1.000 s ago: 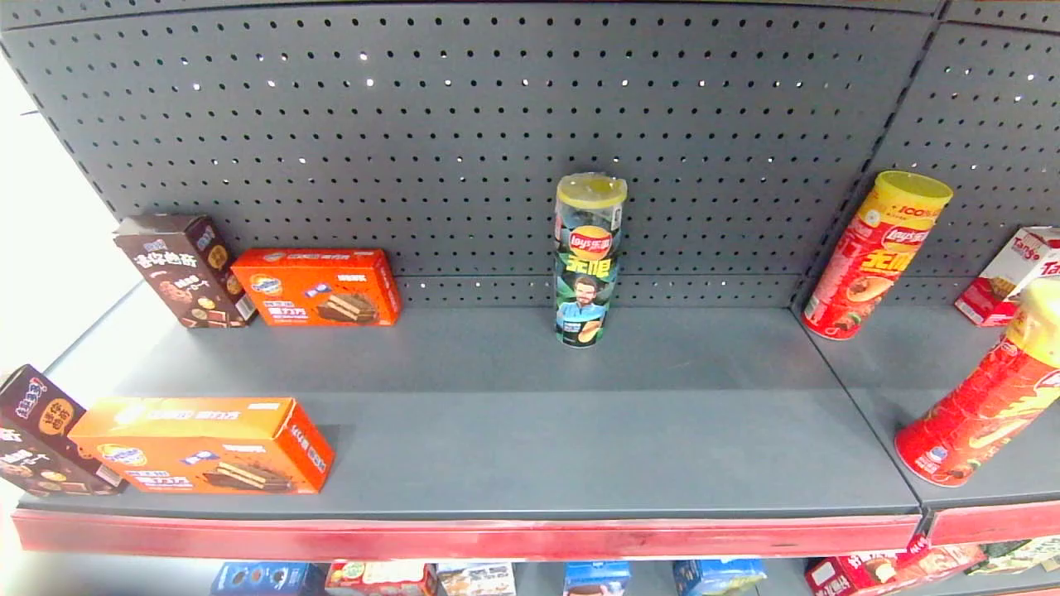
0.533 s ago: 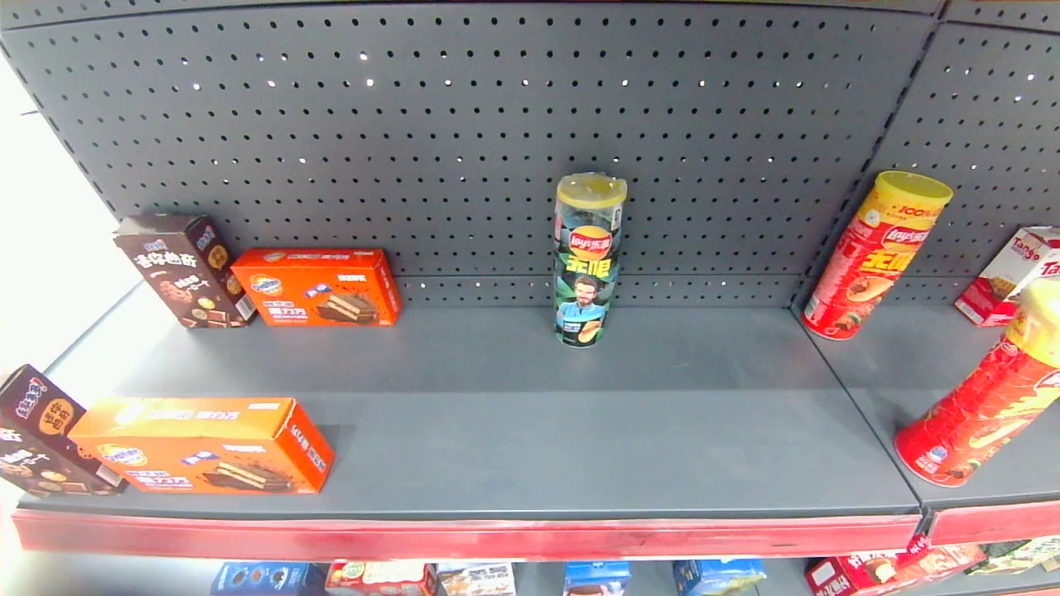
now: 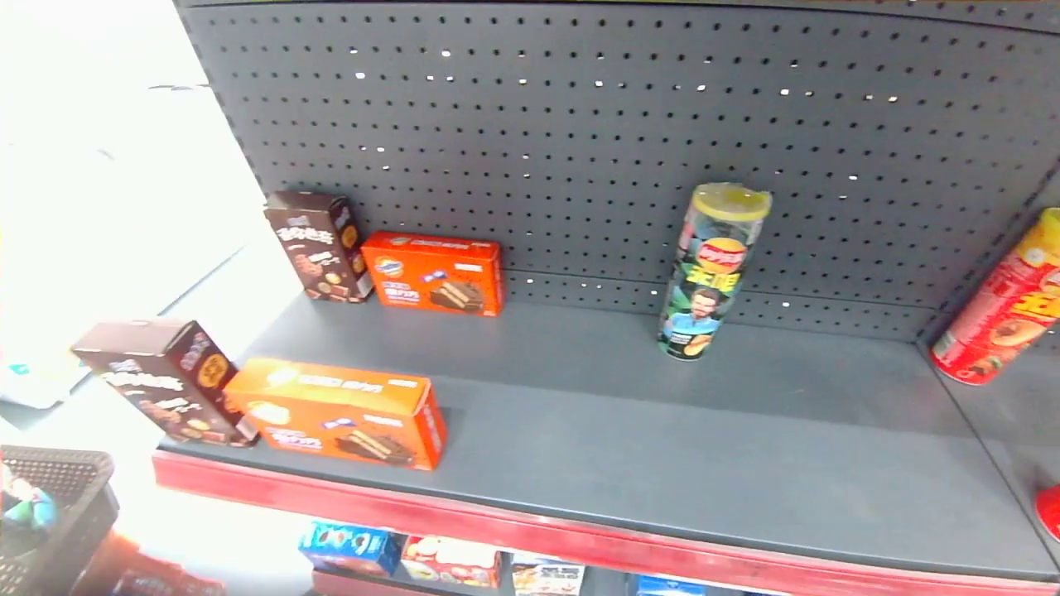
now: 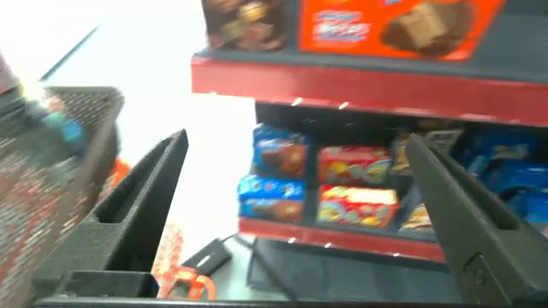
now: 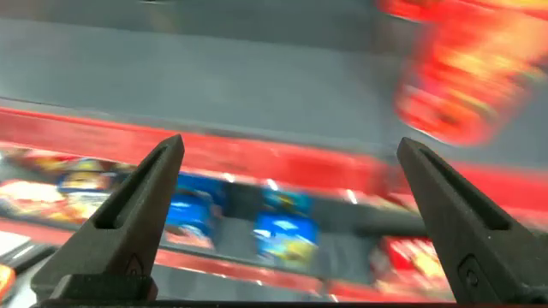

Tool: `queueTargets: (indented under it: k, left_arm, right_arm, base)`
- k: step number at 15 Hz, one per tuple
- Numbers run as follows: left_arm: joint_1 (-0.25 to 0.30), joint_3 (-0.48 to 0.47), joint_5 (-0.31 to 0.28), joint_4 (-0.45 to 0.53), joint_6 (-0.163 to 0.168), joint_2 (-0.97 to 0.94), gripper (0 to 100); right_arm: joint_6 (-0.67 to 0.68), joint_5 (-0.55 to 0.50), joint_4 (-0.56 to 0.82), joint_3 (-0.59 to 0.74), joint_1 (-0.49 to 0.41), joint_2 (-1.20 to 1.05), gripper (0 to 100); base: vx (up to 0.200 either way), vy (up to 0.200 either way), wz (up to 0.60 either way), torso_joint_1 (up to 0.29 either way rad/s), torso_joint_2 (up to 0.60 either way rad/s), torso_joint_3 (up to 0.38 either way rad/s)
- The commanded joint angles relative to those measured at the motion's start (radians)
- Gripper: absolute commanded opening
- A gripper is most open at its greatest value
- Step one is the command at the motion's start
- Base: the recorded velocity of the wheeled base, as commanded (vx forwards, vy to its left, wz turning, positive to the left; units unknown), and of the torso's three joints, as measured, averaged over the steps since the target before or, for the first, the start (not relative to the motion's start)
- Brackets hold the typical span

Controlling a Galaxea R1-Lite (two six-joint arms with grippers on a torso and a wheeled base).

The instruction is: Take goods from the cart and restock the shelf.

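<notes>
My left tool (image 4: 291, 229) is spread wide and holds nothing. My right tool (image 5: 291, 224) is just as wide and empty.

A green chip can (image 3: 714, 271) stands upright at the back of the grey shelf (image 3: 646, 447), close to the pegboard panel (image 3: 580, 124). To the can's left along the back are an orange wafer box (image 3: 435, 273) and, beyond it, a brown biscuit box (image 3: 319, 246), just beside each other. Further left of the can and nearer the shelf's red front edge sit a second orange wafer box (image 3: 339, 414) and a second brown biscuit box (image 3: 166, 381). A red chip can (image 3: 1002, 306) stands to the green can's right. The black mesh cart (image 3: 50, 513) is far to its left and below shelf level, with a blue-green item (image 3: 25, 507) inside, too blurred to name.
</notes>
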Motion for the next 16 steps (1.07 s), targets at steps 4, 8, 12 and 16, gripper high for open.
queueTargets:
  k: [4,8,12,16]
  left_arm:
    - [-0.002,0.000,-0.003,-0.001,0.002,0.001,100]
    - [0.000,0.000,-0.001,-0.001,0.000,0.001,100]
    - [0.000,0.000,-0.004,-0.001,0.002,0.001,100]
    - [0.000,0.000,-0.004,-0.001,0.002,0.001,100]
  right_arm:
    - [0.000,0.000,-0.001,0.000,0.000,0.002,100]
    - [0.003,-0.003,-0.001,0.000,0.000,0.002,100]
    - [0.003,-0.001,-0.001,0.000,0.000,0.002,100]
    - [0.003,-0.001,-0.001,0.000,0.000,0.002,100]
  base:
    - [0.000,0.000,0.60,0.002,0.00,0.001]
    - [0.000,0.000,0.30,0.005,0.00,0.002]
    - [0.000,0.000,0.00,0.000,0.00,0.000]
    - [0.000,0.000,0.00,0.000,0.00,0.000]
